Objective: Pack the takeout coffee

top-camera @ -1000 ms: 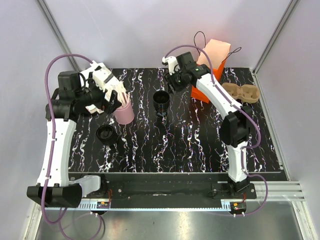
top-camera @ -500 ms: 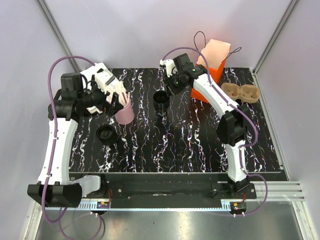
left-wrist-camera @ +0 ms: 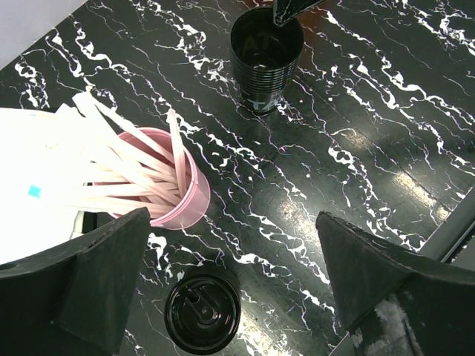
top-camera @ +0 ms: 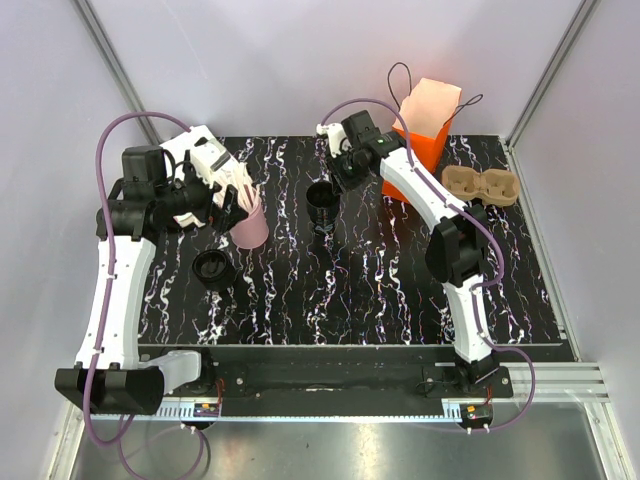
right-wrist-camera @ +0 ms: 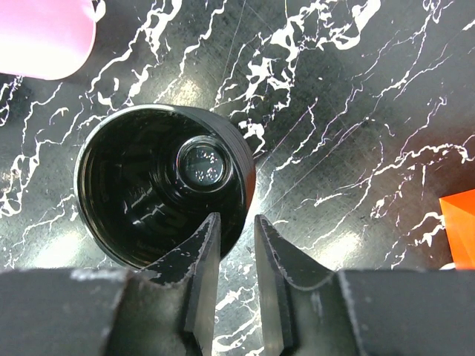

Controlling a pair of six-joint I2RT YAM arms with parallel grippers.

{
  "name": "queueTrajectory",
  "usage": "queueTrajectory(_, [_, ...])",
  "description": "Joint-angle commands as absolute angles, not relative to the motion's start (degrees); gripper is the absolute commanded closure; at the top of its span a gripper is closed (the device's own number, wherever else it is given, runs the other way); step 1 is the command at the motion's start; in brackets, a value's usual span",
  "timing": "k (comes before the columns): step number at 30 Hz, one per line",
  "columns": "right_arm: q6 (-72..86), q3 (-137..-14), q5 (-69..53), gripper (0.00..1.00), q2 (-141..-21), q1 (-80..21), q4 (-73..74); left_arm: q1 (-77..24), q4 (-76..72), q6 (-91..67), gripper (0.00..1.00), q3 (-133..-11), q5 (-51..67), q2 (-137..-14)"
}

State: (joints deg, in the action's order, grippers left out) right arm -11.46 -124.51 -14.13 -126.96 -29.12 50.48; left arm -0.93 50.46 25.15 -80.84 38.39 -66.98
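The takeout coffee (top-camera: 213, 268), a small black cup with a dark lid, stands at the left of the table, and it shows low in the left wrist view (left-wrist-camera: 202, 313). My left gripper (top-camera: 236, 186) hangs above it and the pink cup, open wide (left-wrist-camera: 231, 215) with nothing between its fingers. A lidless black cup (top-camera: 321, 203) stands mid-table (right-wrist-camera: 163, 193). My right gripper (top-camera: 330, 180) hovers at that cup's rim. Its fingers stand close together (right-wrist-camera: 237, 219), one over the cup's inside and one outside, with the rim's right edge in the narrow gap, which is wider than the wall.
A pink cup (top-camera: 247, 222) of wooden sticks (left-wrist-camera: 133, 170) stands just behind the lidded cup. An orange bag (top-camera: 425, 125) stands at the back right, with a brown cup carrier (top-camera: 485, 185) beside it. The black marbled table (top-camera: 380, 290) ends in a rail at the near edge.
My right gripper has come down a little towards the lidless cup's rim, and its jaws have narrowed. The left arm has hardly moved.
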Motion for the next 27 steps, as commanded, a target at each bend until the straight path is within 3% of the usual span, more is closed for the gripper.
queueTrajectory(1, [-11.34, -127.62, -13.10, 0.70, -126.30, -29.79, 50.10, -1.14, 47.72, 24.70, 0.01, -80.24, 40.25, -67.15])
queueTrajectory(11, [-11.78, -128.41, -12.83, 0.70, -126.03, -29.79, 50.36, -1.14, 47.37, 24.35, 0.01, -80.16, 40.69, -67.41])
queueTrajectory(23, [-11.69, -129.29, -12.74, 0.87, -126.39, -30.23, 50.80, -1.06, 47.20, 23.99, 0.01, -80.24, 41.22, -67.85])
queueTrajectory(27, [-11.78, -129.64, -12.66, 0.87, -126.91, -30.23, 51.15, -1.06, 47.11, 23.91, 0.01, -80.07, 41.31, -67.76])
